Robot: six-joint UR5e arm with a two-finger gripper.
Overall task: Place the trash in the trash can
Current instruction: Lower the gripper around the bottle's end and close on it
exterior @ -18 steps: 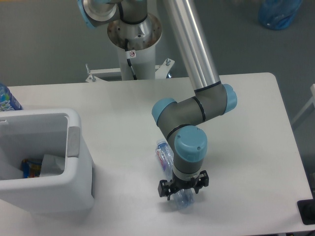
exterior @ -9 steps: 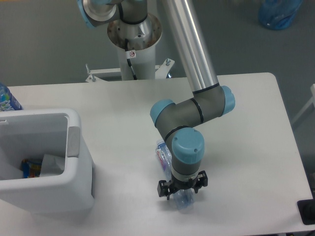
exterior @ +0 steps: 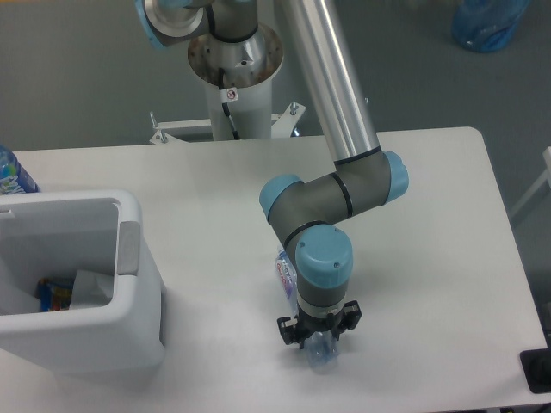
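One arm reaches down over the white table [exterior: 430, 215], its wrist pointing straight down so that the gripper [exterior: 316, 337] sits directly over one crushed plastic bottle [exterior: 284, 268] lying on the tabletop. The bottle shows at two places: its red-and-blue labelled part pokes out above and left of the wrist, and its clear bluish end shows just below the gripper's black body. The fingers show below the wrist, partly closed on either side of the bottle, but whether they are pressed against it cannot be told. One trash can [exterior: 129, 327] stands at the left edge of the table, well apart from the bottle, with a grey panel on the side facing the arm. Inside it lie one white paper scrap [exterior: 90, 288] and, just left of that, one colourful item [exterior: 53, 294] too small to identify. One more bottle [exterior: 12, 175] peeks in at the far left behind the bin. One blue bag [exterior: 486, 21] lies on the floor at the top right.
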